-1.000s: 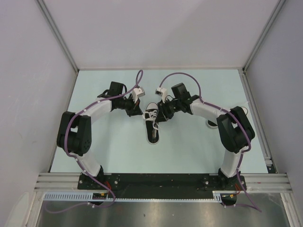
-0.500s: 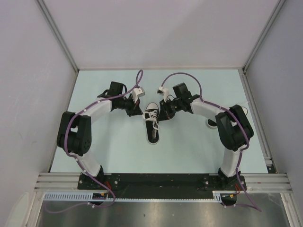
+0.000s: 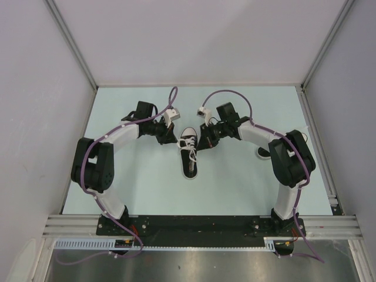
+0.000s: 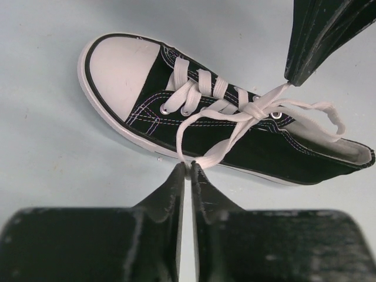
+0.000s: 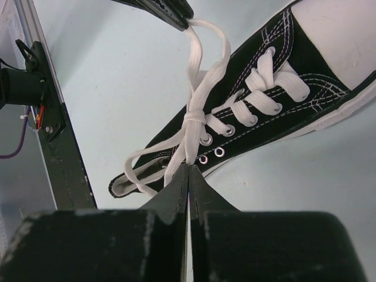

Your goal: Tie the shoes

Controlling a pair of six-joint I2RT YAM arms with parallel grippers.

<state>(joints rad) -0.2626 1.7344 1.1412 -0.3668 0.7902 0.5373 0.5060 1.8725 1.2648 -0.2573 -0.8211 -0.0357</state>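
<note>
Arms (image 3: 120, 136) bowed inward at the shoe (image 3: 189, 154) — left gripper (image 4: 188, 170) and right gripper (image 5: 188, 170) each pinch the laces (image 4: 256, 109).

Pale blue table (image 3: 147, 194), plain grey walls (image 3: 194, 35) around, aluminium rail (image 3: 70, 224) at near edge

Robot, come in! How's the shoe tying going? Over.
Left pincer and right pincer shut on lace. Shoe knotted, lace stretched between pincers. Nothing seen blocking.
</note>
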